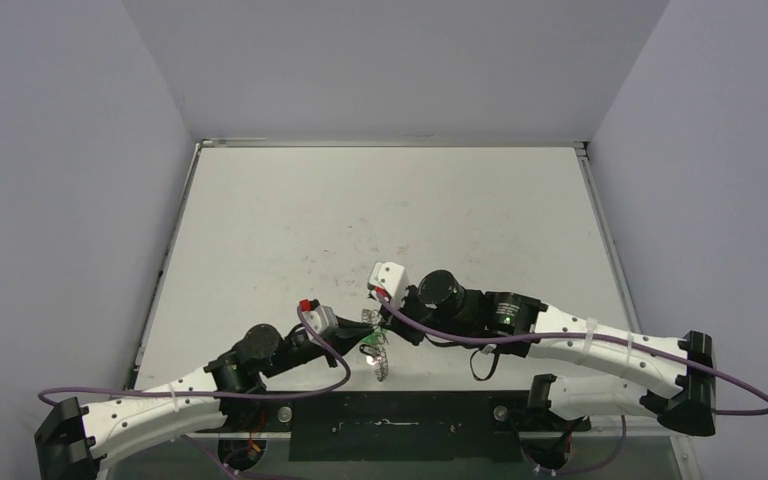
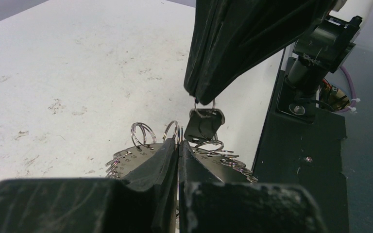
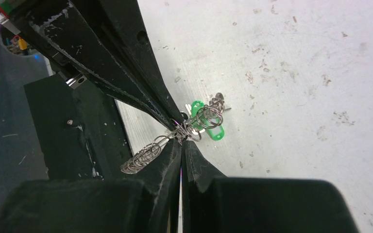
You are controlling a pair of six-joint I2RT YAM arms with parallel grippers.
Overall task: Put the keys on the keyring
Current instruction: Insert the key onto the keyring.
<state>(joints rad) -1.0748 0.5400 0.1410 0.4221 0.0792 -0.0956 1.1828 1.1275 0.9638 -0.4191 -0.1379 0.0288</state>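
Note:
The keyring (image 2: pixel 131 160) is a thin metal disc with small split rings round its rim, held just above the table's near edge (image 1: pixel 380 360). My left gripper (image 2: pixel 178 143) is shut on its rim. My right gripper (image 3: pixel 181 141) is shut, tip to tip with the left gripper (image 1: pixel 368 338). In the left wrist view its fingertips (image 2: pixel 201 97) pinch a small wire ring from which the black-headed key (image 2: pixel 203 125) hangs, right above the keyring's rim. The green-headed key (image 3: pixel 216 134) hangs among the rim's rings (image 3: pixel 143 156). I cannot make out the plain silver key.
A black mounting plate (image 1: pixel 400 425) runs along the near edge, just below the keyring, and also shows in the left wrist view (image 2: pixel 311 160). Purple cables (image 1: pixel 290 392) loop off both arms. Grey walls close the white table (image 1: pixel 390 210) at the left, right and back.

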